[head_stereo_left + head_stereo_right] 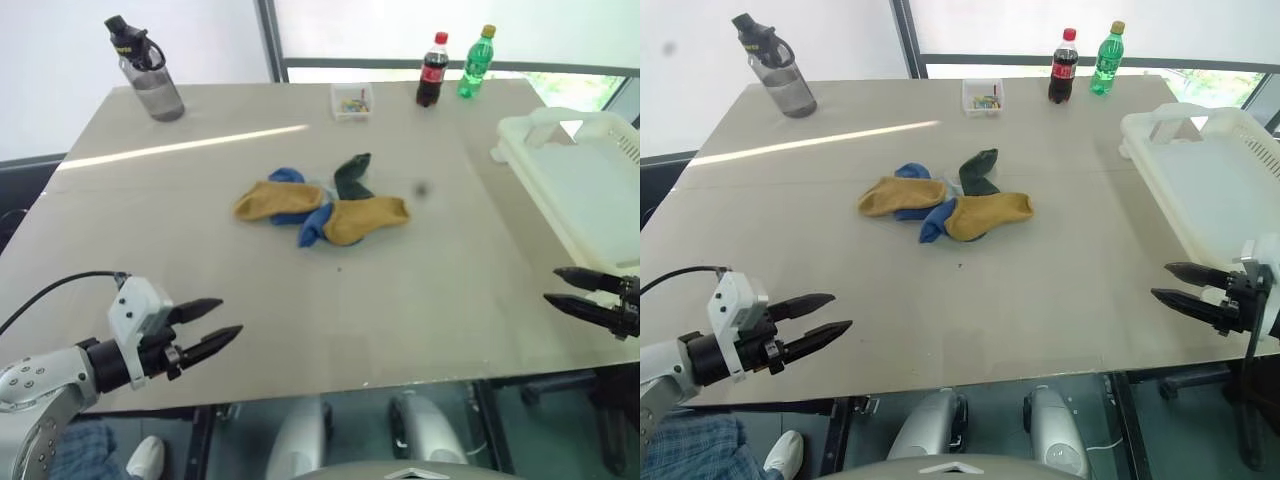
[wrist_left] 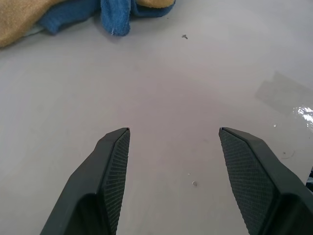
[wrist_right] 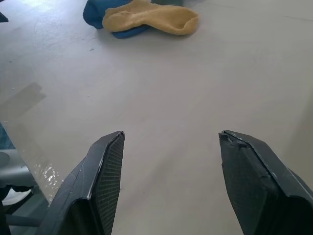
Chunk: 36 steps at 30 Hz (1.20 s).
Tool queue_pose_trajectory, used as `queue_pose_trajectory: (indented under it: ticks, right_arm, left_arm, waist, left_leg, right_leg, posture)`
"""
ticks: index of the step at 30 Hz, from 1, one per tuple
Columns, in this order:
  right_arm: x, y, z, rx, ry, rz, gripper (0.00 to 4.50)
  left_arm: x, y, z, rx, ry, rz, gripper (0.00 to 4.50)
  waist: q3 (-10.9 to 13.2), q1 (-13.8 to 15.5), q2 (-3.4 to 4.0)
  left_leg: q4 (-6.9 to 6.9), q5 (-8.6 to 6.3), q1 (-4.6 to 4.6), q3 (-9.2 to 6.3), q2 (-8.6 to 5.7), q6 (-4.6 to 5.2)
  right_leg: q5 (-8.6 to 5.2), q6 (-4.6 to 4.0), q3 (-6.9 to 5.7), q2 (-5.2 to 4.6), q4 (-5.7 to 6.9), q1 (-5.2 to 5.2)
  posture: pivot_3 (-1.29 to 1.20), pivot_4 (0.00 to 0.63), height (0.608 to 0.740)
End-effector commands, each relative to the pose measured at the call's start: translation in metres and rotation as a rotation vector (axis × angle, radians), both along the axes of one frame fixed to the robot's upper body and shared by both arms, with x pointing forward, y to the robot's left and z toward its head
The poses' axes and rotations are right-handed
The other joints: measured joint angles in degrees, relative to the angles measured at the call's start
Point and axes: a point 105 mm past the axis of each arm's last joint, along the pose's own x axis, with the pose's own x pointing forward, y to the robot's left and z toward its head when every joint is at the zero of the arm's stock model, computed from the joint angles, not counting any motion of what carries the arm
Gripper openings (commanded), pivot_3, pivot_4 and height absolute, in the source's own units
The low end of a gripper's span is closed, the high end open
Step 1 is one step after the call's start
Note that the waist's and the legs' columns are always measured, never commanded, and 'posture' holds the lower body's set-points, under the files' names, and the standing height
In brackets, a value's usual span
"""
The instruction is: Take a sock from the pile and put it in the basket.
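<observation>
Left hand [image 1: 228,322] open near the yellow-blue-green pile [image 1: 322,205].

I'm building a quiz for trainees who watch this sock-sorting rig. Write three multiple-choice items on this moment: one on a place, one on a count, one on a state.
1. Where does the basket stand?
A. at the table's right edge
B. at the table's left edge
C. in the middle, under the socks

2. How many mustard yellow socks lie in the pile?
A. none
B. two
C. five

3. How do the left claw and right claw stand?
A. both shut on socks
B. left open, right holding a bottle
C. both open and holding nothing

Answers:
1 A: the white basket sits on the robot's right side of the table.
2 B: one yellow sock lies at the pile's left and one at its right.
3 C: bare table shows between each pair of fingers in the wrist views.
</observation>
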Motion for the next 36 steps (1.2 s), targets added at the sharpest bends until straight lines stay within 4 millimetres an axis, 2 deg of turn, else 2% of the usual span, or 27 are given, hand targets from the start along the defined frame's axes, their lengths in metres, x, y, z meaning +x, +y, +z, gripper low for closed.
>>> queue_pose_trajectory:
  ticks: [1, 3, 7, 11, 14, 19, 22, 28, 32, 34, 35, 36]
  right_arm:
    - [0.009, 0.007, 0.009, 0.012, -0.048, 0.001, 3.13]
    - [0.016, 0.02, 0.007, 0.042, -0.019, 0.014, 3.13]
    - [0.049, 0.065, 0.005, 0.075, -0.075, 0.061, 3.13]
    - [0.092, 0.104, -0.006, 0.037, -0.065, 0.026, 3.13]
    - [0.115, 0.125, -0.018, -0.032, -0.038, 0.013, 3.13]
    - [0.161, 0.152, -0.015, 0.012, 0.017, -0.112, 3.13]
    - [0.173, 0.162, -0.012, 0.044, 0.028, -0.138, 3.13]
    - [0.179, 0.176, -0.01, 0.088, 0.063, -0.115, 3.13]
    - [0.177, 0.178, -0.016, 0.067, 0.076, -0.104, 1.95]
    - [0.177, 0.178, -0.016, 0.068, 0.077, -0.105, 0.83]
    - [0.177, 0.177, -0.016, 0.069, 0.077, -0.104, 0.54]
    - [0.176, 0.177, -0.015, 0.07, 0.076, -0.103, 0.02]
  left_arm:
    - [0.002, -0.002, 0.004, 0.008, -0.02, -0.026, 3.1]
    - [0.003, -0.004, 0.006, 0.007, -0.025, -0.034, 3.1]
    - [0.008, -0.005, 0.01, -0.001, -0.042, -0.051, 3.1]
    - [0.012, -0.007, 0.013, -0.001, -0.051, -0.065, 3.1]
    - [0.013, -0.01, 0.018, -0.019, -0.056, -0.076, 3.1]
    - [0.013, -0.019, 0.034, -0.062, -0.093, -0.104, 3.1]
    - [0.01, -0.024, 0.038, -0.081, -0.1, -0.121, 3.1]
    - [0.006, -0.028, 0.043, -0.099, -0.1, -0.138, 3.1]
    - [0.007, -0.029, 0.041, -0.093, -0.095, -0.134, 3.1]
    - [0.007, -0.029, 0.04, -0.089, -0.093, -0.134, 3.1]
    - [0.007, -0.029, 0.04, -0.089, -0.092, -0.135, 3.1]
    - [0.007, -0.029, 0.04, -0.089, -0.091, -0.136, 3.1]
  waist:
    - [0.0, -0.1, 0.01]
    - [0.0, -0.13, 0.0]
    - [-0.01, -0.5, -0.01]
    - [0.03, -0.6, 0.05]
    - [0.02, -0.5, 0.02]
    - [0.05, -0.16, 0.04]
    - [0.05, -0.25, 0.04]
    - [0.06, -0.26, 0.05]
    - [0.06, -0.46, 0.05]
    - [0.06, -0.67, 0.05]
    - [0.06, -0.85, 0.05]
    - [0.06, -0.95, 0.05]
  left_leg:
    - [0.0, 0.0, 0.01, 0.01, 0.0, 0.0]
    - [0.0, 0.0, 0.02, 0.01, 0.01, 0.0]
    - [0.0, 0.0, 0.04, 0.01, 0.04, 0.0]
    - [0.0, 0.0, -0.01, 0.04, 0.05, 0.0]
    - [-0.01, 0.0, -0.1, 0.02, 0.01, -0.01]
    - [-0.05, 0.01, -0.27, -0.04, -0.05, -0.01]
    - [-0.08, 0.01, -0.26, -0.04, -0.06, -0.01]
    - [-0.15, 0.01, -0.26, -0.08, -0.06, -0.01]
    - [-0.15, 0.01, -0.23, -0.06, -0.07, -0.01]
    - [-0.15, 0.01, -0.23, -0.06, -0.07, -0.01]
    - [-0.15, 0.01, -0.22, -0.06, -0.07, -0.01]
    - [-0.15, 0.01, -0.22, -0.06, -0.07, -0.01]
  right_leg:
    - [0.0, 0.0, 0.01, 0.0, 0.0, 0.0]
    - [0.0, 0.0, 0.01, 0.02, 0.0, 0.0]
    - [0.02, -0.02, 0.02, 0.08, 0.03, -0.01]
    - [0.14, -0.22, 0.06, 0.11, 0.11, -0.12]
    - [0.16, -0.25, 0.05, 0.08, 0.11, -0.17]
    - [0.3, -0.06, 0.02, 0.03, 0.1, -0.31]
    - [0.3, -0.06, 0.02, 0.01, 0.08, -0.31]
    - [0.31, -0.06, -0.01, 0.01, 0.07, -0.3]
    - [0.3, -0.06, 0.0, 0.01, 0.08, -0.3]
    - [0.31, -0.06, 0.0, 0.02, 0.09, -0.3]
    - [0.3, -0.06, 0.0, 0.02, 0.1, -0.3]
    - [0.3, -0.06, 0.0, 0.02, 0.1, -0.3]
  posture:
    - [0.0, 0.15, 0.74]
    - [0.0, 0.15, 0.74]
    - [0.0, 0.15, 0.74]
    - [0.0, 0.15, 0.74]
    - [0.0, 0.15, 0.74]
    - [0.0, 0.15, 0.74]
    - [0.0, 0.15, 0.74]
    - [0.0, 0.15, 0.74]
    - [0.0, 0.15, 0.74]
    - [0.0, 0.15, 0.74]
    - [0.0, 0.15, 0.74]
    - [0.0, 0.15, 0.74]
